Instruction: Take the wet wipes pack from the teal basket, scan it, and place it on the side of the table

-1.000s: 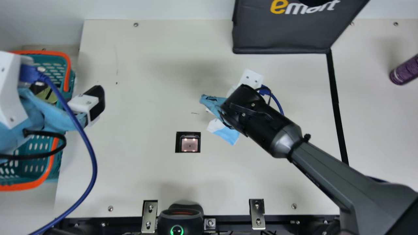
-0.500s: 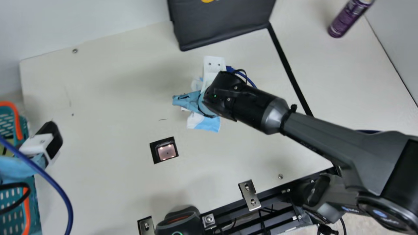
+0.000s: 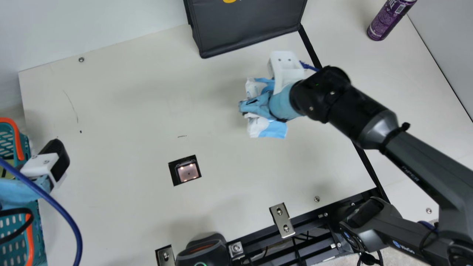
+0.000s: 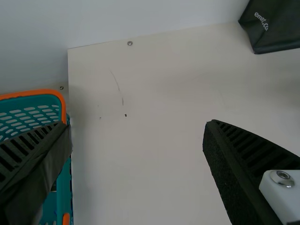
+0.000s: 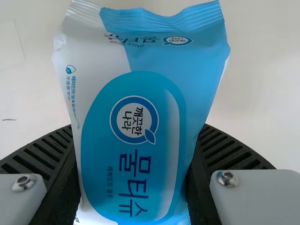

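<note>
My right gripper (image 3: pixel 245 108) holds the blue and white wet wipes pack (image 3: pixel 272 129) over the middle-right of the table, right of the scanner window (image 3: pixel 188 173). Seen from the right wrist, the pack (image 5: pixel 136 122) is squeezed between both ribbed pads of that gripper (image 5: pixel 135 173). Part of the pack is covered by the arm in the main view. At the left edge, my left gripper (image 3: pixel 33 177) is beside the teal basket (image 3: pixel 11 236); in the left wrist view this gripper (image 4: pixel 138 154) has its fingers wide apart with nothing between them, one over the basket (image 4: pixel 58 197).
A dark bag (image 3: pixel 247 26) stands at the table's back. Beyond the black tape line (image 3: pixel 366 166), a purple can (image 3: pixel 388 20) stands at the back right. A black scanner device (image 3: pixel 203 247) sits at the front edge. Bare table (image 3: pixel 129 147) lies between the arms.
The camera has turned. Since half a second ago, my right arm has carried the pack rightward, away from the scanner window. My left arm has stayed by the basket.
</note>
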